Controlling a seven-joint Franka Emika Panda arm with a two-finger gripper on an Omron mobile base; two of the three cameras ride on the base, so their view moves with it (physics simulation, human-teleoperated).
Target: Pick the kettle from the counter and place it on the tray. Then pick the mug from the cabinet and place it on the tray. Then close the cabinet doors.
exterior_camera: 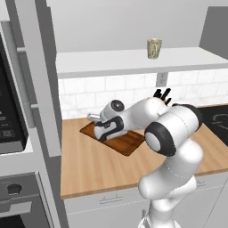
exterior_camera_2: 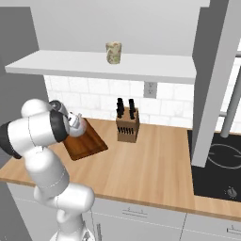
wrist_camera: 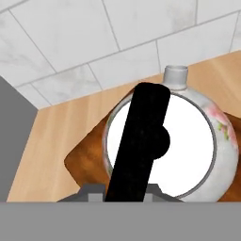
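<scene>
Kettle (wrist_camera: 188, 146) on tray (wrist_camera: 87, 157), near wall-side rim.

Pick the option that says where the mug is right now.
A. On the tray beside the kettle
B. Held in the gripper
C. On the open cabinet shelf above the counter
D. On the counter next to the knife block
C. The mug stands upright on the pale cabinet shelf, well above the counter, while the tray below carries the kettle.
</scene>
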